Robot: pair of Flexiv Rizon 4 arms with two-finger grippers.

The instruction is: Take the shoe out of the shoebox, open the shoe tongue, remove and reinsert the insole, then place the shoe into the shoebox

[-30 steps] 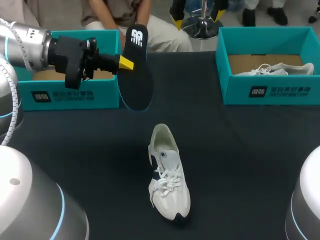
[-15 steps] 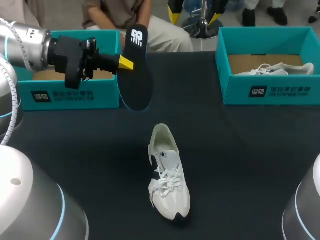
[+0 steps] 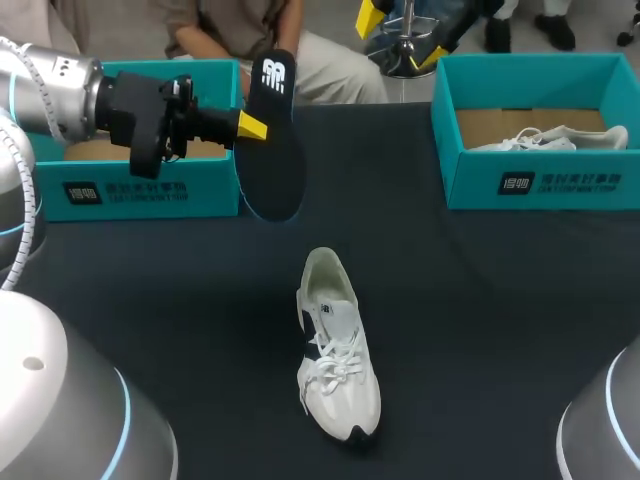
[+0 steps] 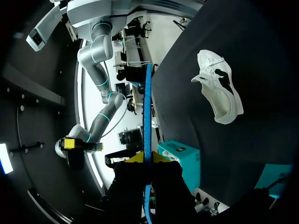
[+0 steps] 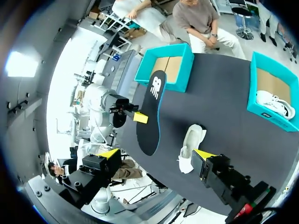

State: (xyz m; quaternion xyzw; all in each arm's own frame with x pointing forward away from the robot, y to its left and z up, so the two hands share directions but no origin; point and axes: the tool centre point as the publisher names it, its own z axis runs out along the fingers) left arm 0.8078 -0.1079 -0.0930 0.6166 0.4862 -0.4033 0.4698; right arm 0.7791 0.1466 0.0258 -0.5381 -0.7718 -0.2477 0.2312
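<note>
1. Dark cloth-covered table (image 3: 480, 300); a teal left shoebox (image 3: 150, 190) stands at its far left and a teal right shoebox (image 3: 540, 185) at its far right, the latter holding a second white shoe (image 3: 540, 140).
2. Shoe (image 3: 335, 350): white, laced, sole down on the cloth mid-table, well apart from both boxes. Its long axis runs from far to near. The heel opening faces the far edge and the toe points at the robot, angled slightly to its right.
3. Insole (image 3: 270, 140): black with a blue edge, out of the shoe and held in the air just beside the left shoebox. It stands nearly upright, with the logo heel end up and the broad forefoot end down.
4. Left gripper (image 3: 252, 127): clamped on the insole at mid-length, one yellow tip on each face.
5. Right gripper (image 5: 156, 156): fingers spread wide with nothing between them, raised well above the table.
6. Step judged in hand: reinsertion.
   - Tip the insole flat, forefoot leading.
   - Line it up with the shoe's axis.
   - Enter at the heel opening and slide it toward the toe.
   - The free gripper would likely serve best steadying the shoe, since a light shoe may skid.
</note>
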